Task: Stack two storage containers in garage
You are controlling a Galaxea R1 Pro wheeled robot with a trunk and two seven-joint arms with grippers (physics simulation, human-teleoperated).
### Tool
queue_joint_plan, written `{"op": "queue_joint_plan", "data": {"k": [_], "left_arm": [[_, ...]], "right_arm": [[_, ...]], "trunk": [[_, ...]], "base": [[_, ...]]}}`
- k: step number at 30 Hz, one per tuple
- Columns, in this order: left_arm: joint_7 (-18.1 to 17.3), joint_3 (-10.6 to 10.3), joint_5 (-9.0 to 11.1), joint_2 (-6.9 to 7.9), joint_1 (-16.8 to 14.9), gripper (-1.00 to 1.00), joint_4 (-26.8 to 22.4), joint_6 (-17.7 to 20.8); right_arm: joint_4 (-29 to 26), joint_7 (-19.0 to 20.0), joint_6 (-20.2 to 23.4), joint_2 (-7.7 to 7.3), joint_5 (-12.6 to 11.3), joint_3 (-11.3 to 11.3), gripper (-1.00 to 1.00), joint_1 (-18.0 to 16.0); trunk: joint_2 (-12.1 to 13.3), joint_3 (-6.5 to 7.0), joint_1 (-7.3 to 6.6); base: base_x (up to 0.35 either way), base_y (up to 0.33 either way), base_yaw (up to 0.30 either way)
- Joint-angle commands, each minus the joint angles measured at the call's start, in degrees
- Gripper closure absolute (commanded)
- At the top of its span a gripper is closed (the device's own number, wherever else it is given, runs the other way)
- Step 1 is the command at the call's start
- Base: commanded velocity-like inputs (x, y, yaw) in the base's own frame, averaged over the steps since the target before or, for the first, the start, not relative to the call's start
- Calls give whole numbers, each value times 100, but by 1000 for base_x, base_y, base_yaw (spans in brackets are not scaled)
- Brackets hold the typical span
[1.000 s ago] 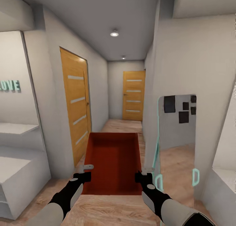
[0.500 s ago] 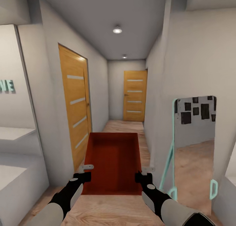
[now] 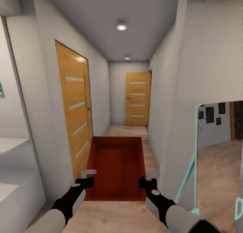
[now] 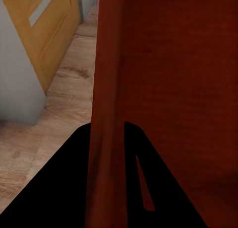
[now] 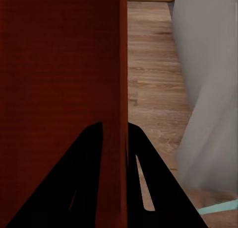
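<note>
At the far left edge of the head view a scrap of teal lettering sits on a white wall, cut off by the frame so that no word can be read. No other writing shows.

In the lower centre of the head view an orange-red storage container is carried between the two arms, its open top facing up. Its inside is bare: only its own red floor and thin walls show. The left gripper clamps the container's left wall near the near corner, and the right gripper clamps the right wall opposite it. In the left wrist view the red wall runs straight between the two dark fingers, one on each side of it; the right wrist view shows the same, the wall pinched between that gripper's fingers.

Behind the container a narrow hallway runs toward the upper centre of the frame, with a light wood plank floor, white walls and two recessed ceiling lights. An orange wooden door with pale horizontal strips stands on the left wall, and a second matching door closes the far end. At the lower right a teal-framed mirror leans against the wall, reflecting wood floor and dark squares on a wall.
</note>
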Motion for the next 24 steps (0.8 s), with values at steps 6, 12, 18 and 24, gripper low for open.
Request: {"op": "queue_joint_plan", "data": {"k": [6, 12, 18, 24], "left_arm": [[79, 518, 2, 106, -3, 100, -34, 33], [81, 518, 3, 106, -3, 100, -42, 33], [79, 518, 1, 106, -3, 100, -43, 33], [78, 518, -1, 114, -3, 100, -54, 33]], "right_arm": [[389, 0, -9, -162, -74, -17, 100, -2], [389, 0, -9, -162, -74, -17, 100, -2], [390, 0, -9, -162, -74, -17, 100, -2], [389, 0, -4, -166, -74, -17, 100, -2]], "trunk": [[-3, -1, 5], [-3, -1, 5], [-3, -1, 5], [-3, -1, 5]], "base": [[311, 189, -272], [311, 167, -254], [317, 111, -28], [319, 99, -2]]}}
